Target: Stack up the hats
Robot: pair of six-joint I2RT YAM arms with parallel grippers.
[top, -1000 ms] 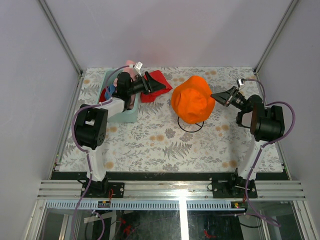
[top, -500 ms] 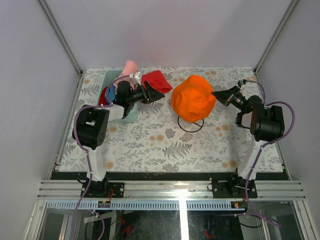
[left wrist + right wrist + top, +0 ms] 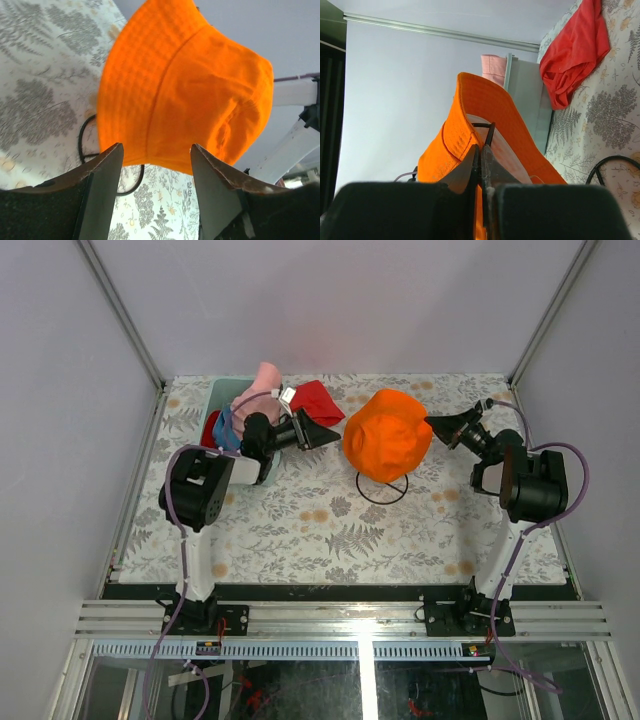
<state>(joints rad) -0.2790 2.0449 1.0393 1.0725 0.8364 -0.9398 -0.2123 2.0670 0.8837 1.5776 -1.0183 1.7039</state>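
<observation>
The orange hat (image 3: 387, 435) sits on the black wire stand (image 3: 375, 496) at mid-table; it also shows in the left wrist view (image 3: 185, 85) and the right wrist view (image 3: 445, 150). My right gripper (image 3: 436, 426) is shut on its right brim (image 3: 480, 147). My left gripper (image 3: 325, 430) is open and empty, level with the hat's left side, its jaws framing the brim (image 3: 155, 148). The pink hat (image 3: 260, 390) lies in the bin behind my left arm. The blue hat (image 3: 222, 426) and the red hat (image 3: 207, 430) lie in the bin, mostly hidden.
A teal bin (image 3: 217, 395) stands at the back left. A flat red cloth (image 3: 316, 398) lies on the table behind my left gripper, also in the right wrist view (image 3: 575, 50). The stand's ring base (image 3: 82, 145) lies on the patterned table.
My left arm has swung right toward the orange hat, and more of the pink hat shows over it. My right gripper has edged slightly up.
</observation>
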